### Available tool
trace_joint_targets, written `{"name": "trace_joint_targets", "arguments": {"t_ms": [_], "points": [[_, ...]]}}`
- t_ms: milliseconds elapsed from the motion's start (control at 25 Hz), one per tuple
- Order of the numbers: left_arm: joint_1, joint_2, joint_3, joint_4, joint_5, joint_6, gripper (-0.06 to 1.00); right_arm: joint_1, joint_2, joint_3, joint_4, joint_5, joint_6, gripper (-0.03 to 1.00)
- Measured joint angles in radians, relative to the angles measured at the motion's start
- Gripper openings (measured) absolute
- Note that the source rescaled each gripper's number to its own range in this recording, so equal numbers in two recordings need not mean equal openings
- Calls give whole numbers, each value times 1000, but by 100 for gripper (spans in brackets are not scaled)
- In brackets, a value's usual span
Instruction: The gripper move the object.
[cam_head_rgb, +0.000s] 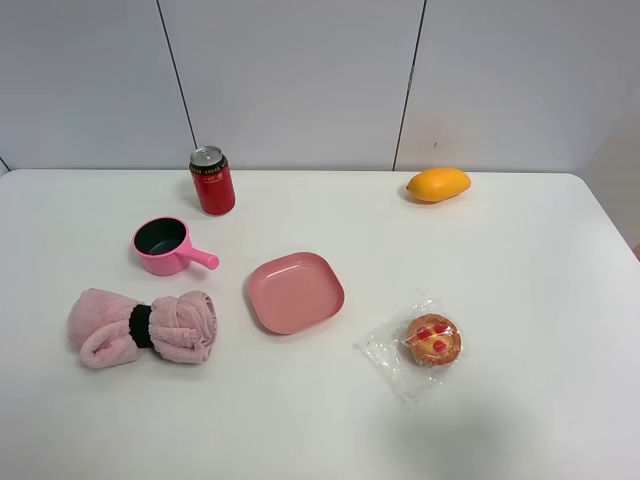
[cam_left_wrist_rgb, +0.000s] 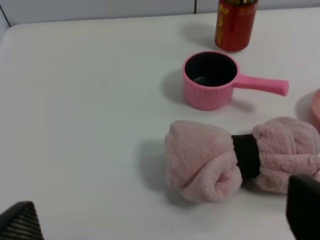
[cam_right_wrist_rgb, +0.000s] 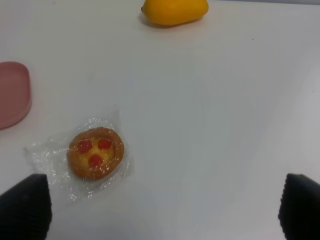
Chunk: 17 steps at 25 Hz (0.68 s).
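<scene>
The object, a dusty-pink rolled towel (cam_head_rgb: 170, 328) with a black band round its middle, lies on the white table at the front left. In the left wrist view the towel (cam_left_wrist_rgb: 200, 160) lies just beyond my left gripper (cam_left_wrist_rgb: 161, 220), whose two black fingertips (cam_left_wrist_rgb: 19, 224) stand wide apart and empty, not touching it. My right gripper (cam_right_wrist_rgb: 162, 207) is open and empty too, with its fingertips (cam_right_wrist_rgb: 25, 207) far apart above bare table. Neither arm shows in the exterior high view.
A pink cup with a handle (cam_head_rgb: 165, 245) and a red can (cam_head_rgb: 212, 181) stand behind the towel. A pink square plate (cam_head_rgb: 295, 292) lies mid-table. A wrapped tart (cam_head_rgb: 430, 340) lies front right of the plate, and a yellow mango (cam_head_rgb: 438, 184) lies at the back right.
</scene>
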Motion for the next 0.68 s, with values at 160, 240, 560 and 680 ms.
{"name": "trace_joint_targets", "arguments": {"t_ms": [160,240,560,680], "points": [[0,0,0,0,0,0,99,0,0,0,0,0,0,100],[0,0,0,0,0,0,99,0,0,0,0,0,0,100],[0,0,0,0,0,0,99,0,0,0,0,0,0,100],[0,0,0,0,0,0,99,0,0,0,0,0,0,100]]}}
